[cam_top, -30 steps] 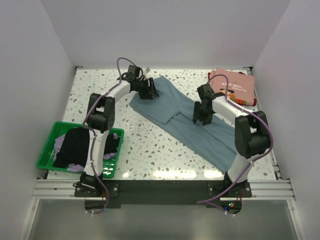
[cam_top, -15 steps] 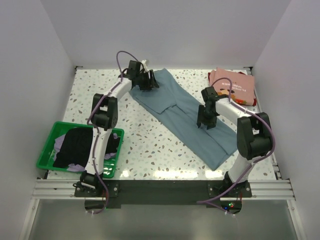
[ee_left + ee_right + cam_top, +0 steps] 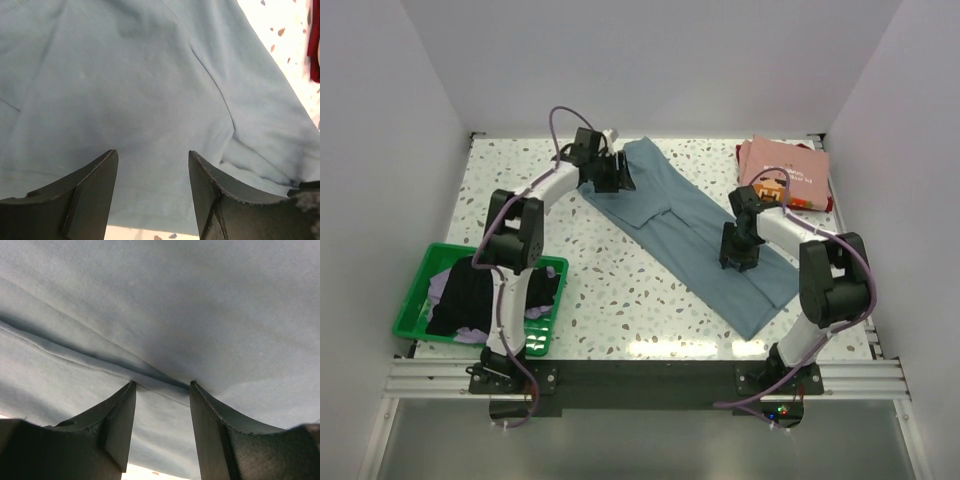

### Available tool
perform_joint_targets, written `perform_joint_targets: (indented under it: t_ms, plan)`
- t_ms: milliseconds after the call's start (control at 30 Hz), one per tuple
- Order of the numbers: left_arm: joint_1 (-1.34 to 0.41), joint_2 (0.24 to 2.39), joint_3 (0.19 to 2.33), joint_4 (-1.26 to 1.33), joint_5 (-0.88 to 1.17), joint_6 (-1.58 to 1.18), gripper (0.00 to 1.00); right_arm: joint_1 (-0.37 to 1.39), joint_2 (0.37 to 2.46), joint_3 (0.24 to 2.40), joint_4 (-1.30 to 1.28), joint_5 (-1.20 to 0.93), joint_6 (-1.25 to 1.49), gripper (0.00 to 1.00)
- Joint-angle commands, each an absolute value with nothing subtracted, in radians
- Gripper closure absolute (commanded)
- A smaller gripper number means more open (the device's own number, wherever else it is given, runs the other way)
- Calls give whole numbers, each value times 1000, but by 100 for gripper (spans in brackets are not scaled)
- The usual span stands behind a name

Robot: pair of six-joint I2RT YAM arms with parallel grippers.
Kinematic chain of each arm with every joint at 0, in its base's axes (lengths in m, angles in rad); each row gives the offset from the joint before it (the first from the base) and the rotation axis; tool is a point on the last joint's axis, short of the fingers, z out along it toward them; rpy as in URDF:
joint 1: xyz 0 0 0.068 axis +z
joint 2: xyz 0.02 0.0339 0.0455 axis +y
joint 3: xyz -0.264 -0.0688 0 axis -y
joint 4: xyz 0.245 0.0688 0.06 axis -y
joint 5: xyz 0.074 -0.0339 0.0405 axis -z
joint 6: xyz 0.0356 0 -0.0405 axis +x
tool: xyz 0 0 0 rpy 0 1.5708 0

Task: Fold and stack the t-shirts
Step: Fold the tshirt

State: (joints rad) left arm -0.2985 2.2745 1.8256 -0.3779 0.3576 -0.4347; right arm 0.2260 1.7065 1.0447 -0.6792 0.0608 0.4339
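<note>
Dusty grey-blue t-shirt (image 3: 692,228) is lying flat on table (image 3: 620,290), partly folded into a long strip w/ soft creases, long axis running diagonally: one end pointing far-left, other near-right. Left gripper (image 3: 618,177) is sitting at far end, fingers (image 3: 90,187) spread; right gripper (image 3: 739,256) is sitting on the strip's near-right half, fingers (image 3: 117,425) also apart, a fold ridge btwn them.

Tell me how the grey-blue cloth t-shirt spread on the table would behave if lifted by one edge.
Probably floppy: the grey-blue cloth t-shirt lies flat with soft creases, so it would likely sag from the pinch. Likely light, being thin cloth. Pushed, it may bunch on the smooth speckled table.
</note>
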Motion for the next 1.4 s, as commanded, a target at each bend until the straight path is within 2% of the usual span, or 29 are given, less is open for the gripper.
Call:
perform_joint_targets:
  t_ms: [0, 333, 733, 1133, 1367]
  plan:
    - [-316, 2206, 1747, -336, 388, -446, 37, 215, 1632, 1034, -653, 83, 433, 50]
    - [-318, 2220, 1565, -308, 397, -451, 36, 198, 1574, 1019, -647, 77, 420, 49]
    - [-316, 2246, 1559, -318, 377, -426, 36, 172, 1755, 1026, -634, 5, 380, 52]
    - [-313, 2373, 1718, -377, 308, -359, 36, 182, 1683, 898, -695, -167, 423, 56]
    - [-311, 2474, 1890, -425, 287, -289, 35, 316, 1643, 879, -695, -239, 535, 56]
